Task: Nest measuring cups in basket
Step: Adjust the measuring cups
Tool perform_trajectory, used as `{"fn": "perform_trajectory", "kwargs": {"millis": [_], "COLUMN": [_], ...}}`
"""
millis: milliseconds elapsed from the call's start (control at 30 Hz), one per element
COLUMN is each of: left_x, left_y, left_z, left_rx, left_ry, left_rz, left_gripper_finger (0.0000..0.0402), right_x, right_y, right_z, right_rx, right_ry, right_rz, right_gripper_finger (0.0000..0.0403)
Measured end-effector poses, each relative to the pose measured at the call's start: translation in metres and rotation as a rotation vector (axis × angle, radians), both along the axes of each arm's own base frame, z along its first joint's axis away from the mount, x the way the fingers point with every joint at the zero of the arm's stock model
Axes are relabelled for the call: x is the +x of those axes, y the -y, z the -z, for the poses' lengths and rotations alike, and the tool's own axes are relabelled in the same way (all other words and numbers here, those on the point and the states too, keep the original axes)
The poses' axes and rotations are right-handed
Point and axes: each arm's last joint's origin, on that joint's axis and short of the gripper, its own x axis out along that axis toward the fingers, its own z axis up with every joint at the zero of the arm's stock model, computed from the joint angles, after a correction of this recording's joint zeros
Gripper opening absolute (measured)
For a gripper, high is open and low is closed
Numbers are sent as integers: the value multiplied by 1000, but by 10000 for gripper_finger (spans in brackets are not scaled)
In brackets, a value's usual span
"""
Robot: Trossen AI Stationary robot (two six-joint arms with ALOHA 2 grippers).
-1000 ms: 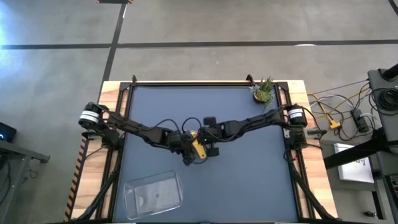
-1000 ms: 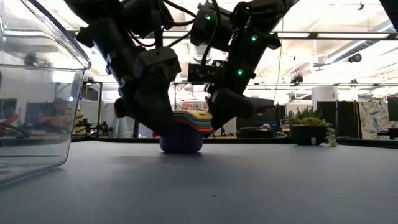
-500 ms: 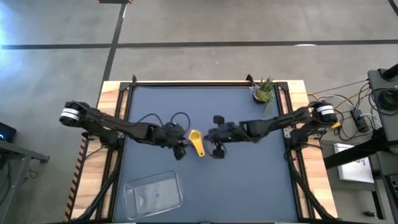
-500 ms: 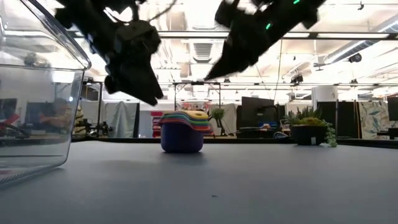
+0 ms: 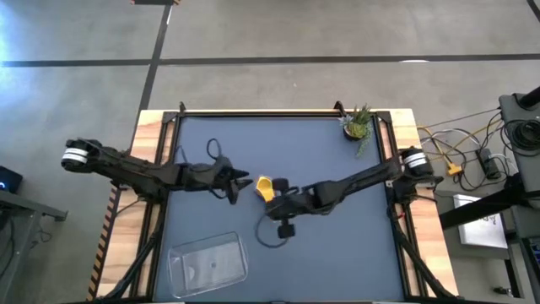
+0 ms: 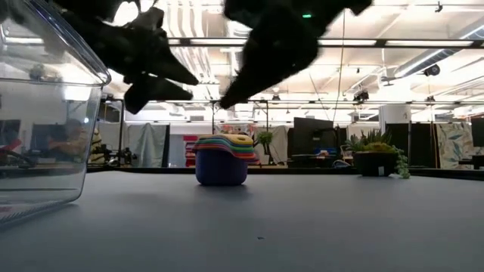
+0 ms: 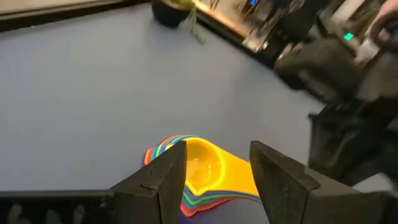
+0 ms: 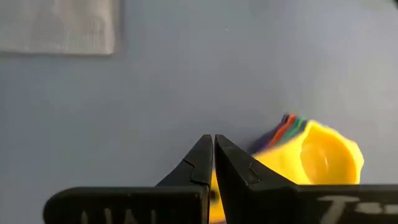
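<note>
While flanking nested measuring cups (image 5: 265, 187) (yellow on top): left gripper (image 5: 239, 181) parted, empty; right gripper (image 5: 283, 193) closed, empty.

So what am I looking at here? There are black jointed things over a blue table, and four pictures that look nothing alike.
They are two robot arms bolted at the table's sides, each ending in a two-finger gripper. One picture looks straight down, one looks level across the table top, and two come from cameras on the arms' wrists. On the blue table stands a stack of measuring cups, yellow on top, nested together. The clear basket lies at the near edge, and a small potted plant stands in a far corner. The left gripper hangs open above the stack, and the right gripper is shut beside it. Neither holds anything.
</note>
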Motion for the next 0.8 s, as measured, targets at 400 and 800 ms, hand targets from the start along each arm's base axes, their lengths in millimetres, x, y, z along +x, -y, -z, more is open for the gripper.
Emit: {"fn": "perform_trajectory", "kwargs": {"millis": [400, 800], "left_x": [-32, -44], "left_y": [3, 7], "left_z": [9, 25], "left_rx": [114, 148], "left_ry": [293, 312], "left_rz": [-9, 32], "left_gripper_finger": [159, 159], "right_x": [42, 40], "right_y": [-8, -7], "right_z": [11, 33], "right_rx": [-9, -25], "right_ry": [-145, -331], "right_rz": [33, 134], "right_gripper_finger": [8, 8]}}
